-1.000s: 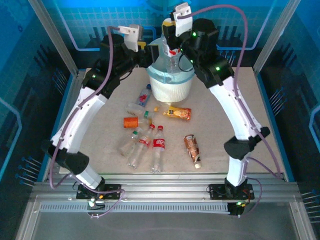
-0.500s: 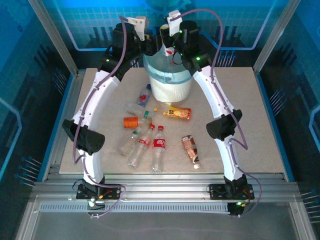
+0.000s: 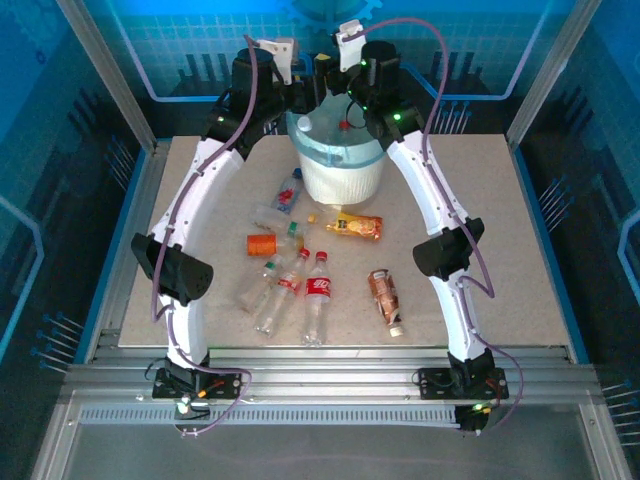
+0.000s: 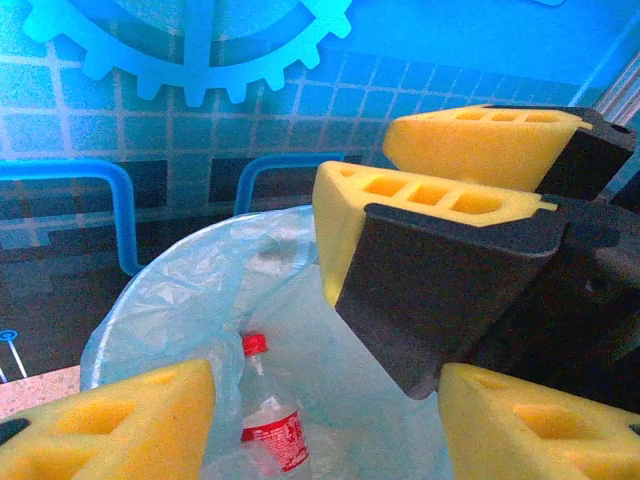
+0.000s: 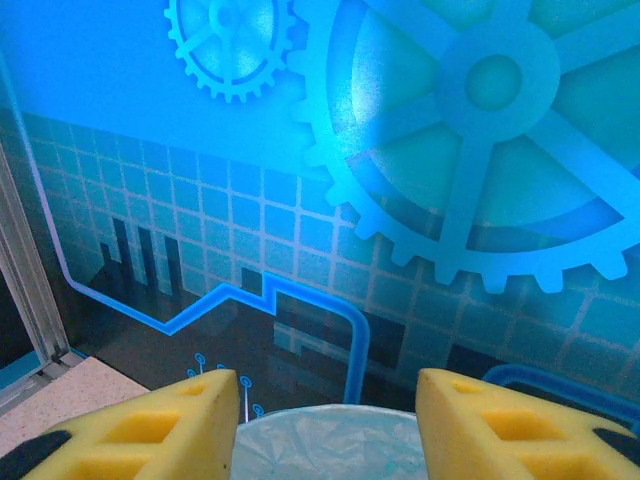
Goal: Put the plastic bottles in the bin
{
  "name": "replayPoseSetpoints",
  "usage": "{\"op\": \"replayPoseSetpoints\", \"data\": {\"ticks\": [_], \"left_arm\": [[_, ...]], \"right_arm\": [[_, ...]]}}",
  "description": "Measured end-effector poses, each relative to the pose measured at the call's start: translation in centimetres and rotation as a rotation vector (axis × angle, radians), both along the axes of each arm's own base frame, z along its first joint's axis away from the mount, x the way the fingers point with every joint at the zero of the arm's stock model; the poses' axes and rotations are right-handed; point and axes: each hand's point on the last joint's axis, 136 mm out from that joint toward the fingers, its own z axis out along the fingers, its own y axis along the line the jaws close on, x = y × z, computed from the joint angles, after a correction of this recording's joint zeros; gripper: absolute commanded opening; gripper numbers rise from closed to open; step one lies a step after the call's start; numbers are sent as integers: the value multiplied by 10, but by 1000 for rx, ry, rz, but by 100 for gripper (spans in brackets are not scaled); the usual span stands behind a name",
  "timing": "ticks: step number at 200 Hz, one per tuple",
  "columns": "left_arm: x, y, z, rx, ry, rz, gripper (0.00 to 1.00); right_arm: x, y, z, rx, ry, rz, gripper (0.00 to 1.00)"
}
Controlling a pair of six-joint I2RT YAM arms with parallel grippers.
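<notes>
Left claw point(image 4: 325, 395) hangs above the mouth of the bin point(image 3: 345, 185), pads point(image 4: 110, 425) apart, gap empty. Right claw point(image 5: 327, 400) hangs just right of it, also over the bin, pads point(image 5: 140, 430) apart, holding nothing. From the left wrist we see the right claw's black-and-yellow fingers close by on the right; whether the two claws touch we cannot tell.

Table point(image 3: 500, 230): beige. Both arms arch over it from the near edge to the far middle.

Bin: white, at the far middle of the table, pale-blue liner point(image 4: 150, 300) folded over its rim. Inside we note a clear red-cap bottle point(image 4: 272, 430) with a red label, resting against the liner.

Bottles point(image 3: 283, 292) on the table: a loose group in the middle, near of the bin, all lying down.
- Two red-label bottles point(image 3: 317, 295) lie side by side, caps pointing far, with a clear bottle point(image 3: 255, 288) just to their left.
- Brown-label bottle point(image 3: 384, 295) lies apart on the right, white cap toward the near edge.
- Orange-label bottle point(image 3: 355, 226) lies crosswise, just near of the bin.
- Blue-label bottle point(image 3: 289, 190) lies just left of the bin's base.
- Short orange bottle point(image 3: 262, 243) lies at the group's left.
</notes>
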Motion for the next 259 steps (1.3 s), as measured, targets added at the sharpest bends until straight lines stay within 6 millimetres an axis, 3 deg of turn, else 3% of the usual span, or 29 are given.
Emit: {"op": "replayPoseSetpoints", "data": {"ticks": [102,141,173,197,214,238,259], "left_arm": [[0,2,-2,-5,12,-7,62],[-5,-1,-11,-10,61,-28,61],[-22,3,-22,0,110,-39,61],[-53,14,-32,13,155,-42,62],[-80,24,-38,21,175,-42,62],[-118,37,-46,41,186,-46,62],[-150,49,-64,67,208,-52,63]], "right_arm": [[-2,2,-11,-12,44,15,50],[-15,0,-16,-31,113,36,51],[-56,1,4,-65,145,75,52],[-112,19,23,-97,167,144,53],[-156,35,24,-126,203,211,53],[-200,43,-7,-167,319,269,53],[-219,39,-65,-207,476,267,53]]}}
